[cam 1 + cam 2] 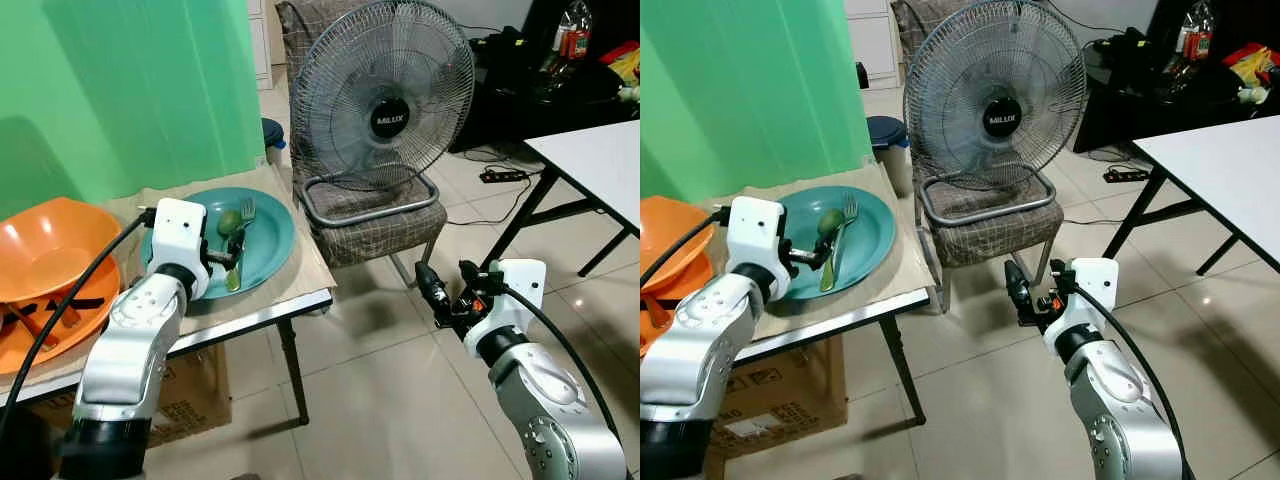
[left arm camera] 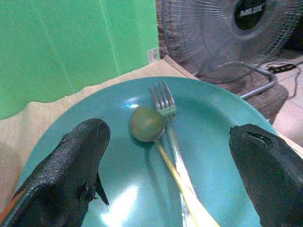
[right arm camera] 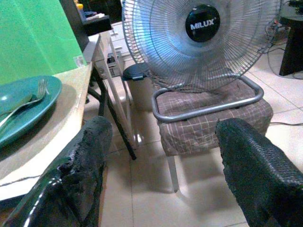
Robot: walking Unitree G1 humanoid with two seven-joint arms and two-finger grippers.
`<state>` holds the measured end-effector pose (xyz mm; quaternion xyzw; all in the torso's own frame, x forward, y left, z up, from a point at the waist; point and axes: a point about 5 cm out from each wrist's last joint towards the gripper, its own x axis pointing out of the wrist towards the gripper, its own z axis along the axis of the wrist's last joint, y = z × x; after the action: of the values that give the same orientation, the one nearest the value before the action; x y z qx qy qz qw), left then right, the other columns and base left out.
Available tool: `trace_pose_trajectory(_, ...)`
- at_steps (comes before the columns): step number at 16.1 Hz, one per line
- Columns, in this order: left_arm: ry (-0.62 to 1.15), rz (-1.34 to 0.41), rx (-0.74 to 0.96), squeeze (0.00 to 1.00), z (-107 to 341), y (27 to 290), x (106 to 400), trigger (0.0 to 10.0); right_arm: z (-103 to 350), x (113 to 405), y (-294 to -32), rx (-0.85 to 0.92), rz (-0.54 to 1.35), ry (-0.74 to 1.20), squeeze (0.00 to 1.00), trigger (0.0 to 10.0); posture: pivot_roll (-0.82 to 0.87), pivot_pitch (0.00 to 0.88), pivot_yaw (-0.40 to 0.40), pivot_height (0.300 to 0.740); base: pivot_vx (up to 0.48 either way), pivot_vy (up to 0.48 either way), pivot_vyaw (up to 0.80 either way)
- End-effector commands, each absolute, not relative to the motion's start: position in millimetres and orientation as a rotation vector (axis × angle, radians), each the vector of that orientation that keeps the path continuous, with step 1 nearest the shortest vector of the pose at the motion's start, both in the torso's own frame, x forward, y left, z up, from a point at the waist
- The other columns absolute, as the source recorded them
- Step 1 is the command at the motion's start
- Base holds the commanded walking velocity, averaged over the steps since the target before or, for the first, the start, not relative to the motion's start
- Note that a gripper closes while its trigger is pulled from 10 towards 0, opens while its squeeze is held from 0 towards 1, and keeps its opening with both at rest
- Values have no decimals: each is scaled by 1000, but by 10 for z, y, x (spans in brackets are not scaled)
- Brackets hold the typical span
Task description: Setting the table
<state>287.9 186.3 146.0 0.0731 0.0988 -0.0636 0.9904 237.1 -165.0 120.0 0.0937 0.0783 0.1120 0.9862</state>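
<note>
while left gripper (image 2: pixel 165 156) gapes, fork (image 2: pixel 166 113) tines face the curtain (image 2: pixel 71 42).

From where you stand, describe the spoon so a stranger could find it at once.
Find the cloth-covered table before the green curtain; on it lies a teal plate beside an orange bowl. On that plate, under the left end effector, the spoon lies beside a silver fork; its green round bowl marks it out.

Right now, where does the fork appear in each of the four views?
Left eye view: fork on the teal plate, beside the left gripper.
Right eye view: on that plate, left of the fan.
Left wrist view: centre, beside the green spoon.
Right wrist view: far left, on the plate.
Shared landmark: the fan.
</note>
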Motion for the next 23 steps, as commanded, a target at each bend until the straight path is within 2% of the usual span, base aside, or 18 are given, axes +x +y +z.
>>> trace_pose_trajectory(1, 172, -157, 160, 996, 1493, 1840, 2837, 10000, 1202, 2383, -1660, 202, 228, 147, 0, 10000, 23, 0, 6, 740, 0, 0, 0)
trace_pose_trajectory(2, 158, -162, 183, 737, 1503, 1840, 2801, 10000, 1195, 2382, -1656, 210, 226, 145, 0, 10000, 28, 0, 6, 740, 0, 0, 0)
trace_pose_trajectory(3, 151, -158, 193, 392, 1510, 1845, 2792, 10000, 1193, 2380, -1652, 211, 226, 145, 0, 10000, 30, 0, 5, 740, 0, 0, 0)
trace_pose_trajectory(4, 121, -149, 197, 0, 1562, 1836, 2785, 10000, 1201, 2397, -1643, 187, 216, 126, 0, 10000, 37, 0, 8, 740, 0, 0, 0)
trace_pose_trajectory(10, 98, -181, 189, 0, 1589, 1708, 2821, 10000, 1311, 2442, -1632, 180, 227, 60, 0, 10000, 23, 0, 13, 740, 87, 0, 555)
trace_pose_trajectory(14, 97, -168, 218, 0, 1568, 1711, 2811, 10000, 1312, 2485, -1621, 136, 213, 56, 0, 10000, 28, 0, 1, 740, 0, 0, 0)
trace_pose_trajectory(19, 100, -133, 222, 0, 1588, 1749, 2774, 10000, 1299, 2539, -1567, 158, 223, 69, 0, 10000, 55, 0, -12, 740, 0, -480, 800)
trace_pose_trajectory(23, 129, -106, 230, 0, 1532, 1770, 2683, 10000, 1274, 2541, -1564, 180, 243, 108, 0, 10000, 74, 0, -32, 740, 0, 0, 0)
